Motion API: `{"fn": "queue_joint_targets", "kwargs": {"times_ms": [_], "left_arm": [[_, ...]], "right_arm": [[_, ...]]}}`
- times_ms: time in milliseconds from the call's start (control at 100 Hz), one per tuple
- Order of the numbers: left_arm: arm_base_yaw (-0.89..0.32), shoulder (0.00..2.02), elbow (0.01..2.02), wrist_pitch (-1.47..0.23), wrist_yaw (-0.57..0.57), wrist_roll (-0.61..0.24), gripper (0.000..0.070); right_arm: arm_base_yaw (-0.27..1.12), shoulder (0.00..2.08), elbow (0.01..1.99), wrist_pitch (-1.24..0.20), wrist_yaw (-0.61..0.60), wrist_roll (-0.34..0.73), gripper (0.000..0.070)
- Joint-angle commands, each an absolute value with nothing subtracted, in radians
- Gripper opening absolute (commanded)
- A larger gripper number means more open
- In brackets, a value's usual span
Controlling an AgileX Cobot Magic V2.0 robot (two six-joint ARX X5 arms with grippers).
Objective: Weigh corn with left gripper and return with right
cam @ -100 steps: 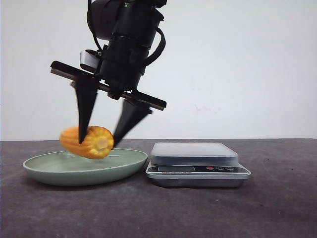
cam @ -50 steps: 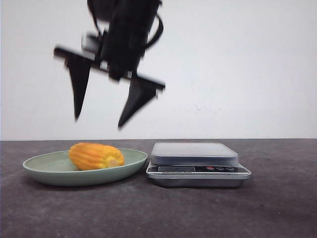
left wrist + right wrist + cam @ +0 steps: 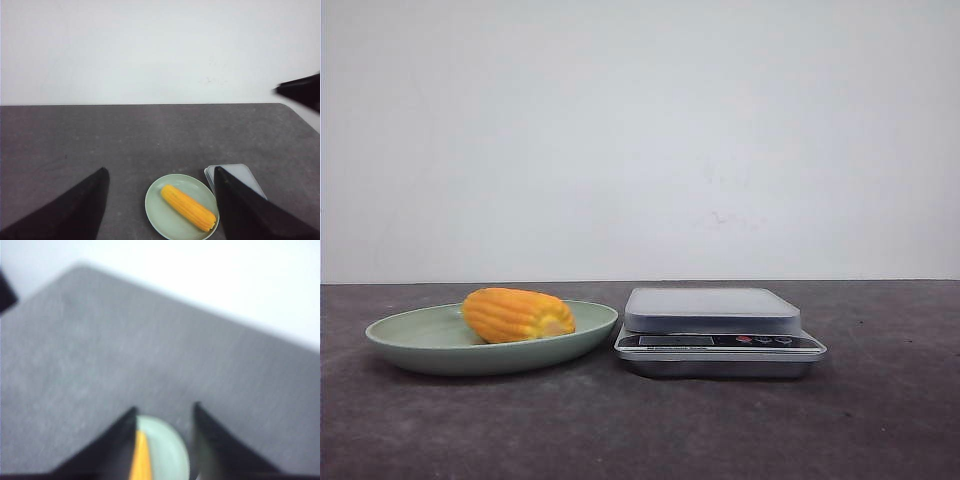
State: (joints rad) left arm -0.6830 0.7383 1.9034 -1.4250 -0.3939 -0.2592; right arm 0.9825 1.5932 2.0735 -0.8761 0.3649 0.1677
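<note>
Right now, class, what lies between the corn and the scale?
Only the plate's right rim; in the front view the corn rests inside it, and the scale stands just beside it.

A pale green plate (image 3: 420, 345) sits on a dark grey table (image 3: 640, 430), just beside a silver scale (image 3: 720, 330), against a white wall (image 3: 720, 130).

Bright, even light (soft shadows); right wrist view blurred.

The front camera sits low at table level, close to the plate (image 3: 390, 340); both wrist cameras look down on it from high (the right one blurred).
</note>
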Motion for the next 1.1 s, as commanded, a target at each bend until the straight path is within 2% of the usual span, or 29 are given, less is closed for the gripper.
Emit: {"fn": "queue_joint_targets", "kwargs": {"times_ms": [0, 100, 280, 430, 460, 580, 610, 730, 880, 990, 1090], "left_arm": [[-0.69, 0.744, 1.921, -1.481, -0.397, -0.278, 0.0388], [-0.69, 0.744, 1.921, -1.482, -0.397, -0.278, 0.0388], [-0.69, 0.744, 1.921, -1.482, -0.396, -0.282, 0.0379], [-0.69, 0.744, 1.921, -1.482, -0.396, -0.281, 0.0367], [-0.69, 0.744, 1.921, -1.482, -0.396, -0.281, 0.0321], [-0.69, 0.744, 1.921, -1.482, -0.396, -0.28, 0.0047], [-0.69, 0.744, 1.921, -1.482, -0.396, -0.28, 0.0], [-0.69, 0.744, 1.921, -1.482, -0.396, -0.278, 0.0], [-0.69, 0.744, 1.921, -1.482, -0.392, -0.309, 0.0], [-0.69, 0.744, 1.923, -1.481, -0.392, -0.326, 0.0], [-0.69, 0.744, 1.923, -1.482, -0.392, -0.326, 0.0]], "right_arm": [[1.029, 1.544, 2.093, -0.879, 0.4, 0.054, 0.0004], [1.09, 1.456, 2.092, -0.92, 0.483, 0.008, 0.0004], [1.2, 1.288, 2.091, -1.002, 0.562, 0.007, 0.0004], [1.308, 1.158, 2.065, -1.127, 0.636, 0.007, 0.0004], [1.327, 1.132, 2.051, -1.159, 0.645, 0.006, 0.0004], [1.39, 1.01, 1.955, -1.231, 0.679, 0.005, 0.0004], [1.402, 0.974, 1.922, -1.229, 0.69, 0.005, 0.0004], [1.429, 0.82, 1.776, -1.174, 0.703, 0.005, 0.0004], [1.43, 0.653, 1.584, -1.022, 0.708, -0.036, 0.0004], [1.43, 0.582, 1.471, -0.915, 0.707, -0.057, 0.0004], [1.43, 0.566, 1.424, -0.879, 0.699, -0.037, 0.0004]]}}
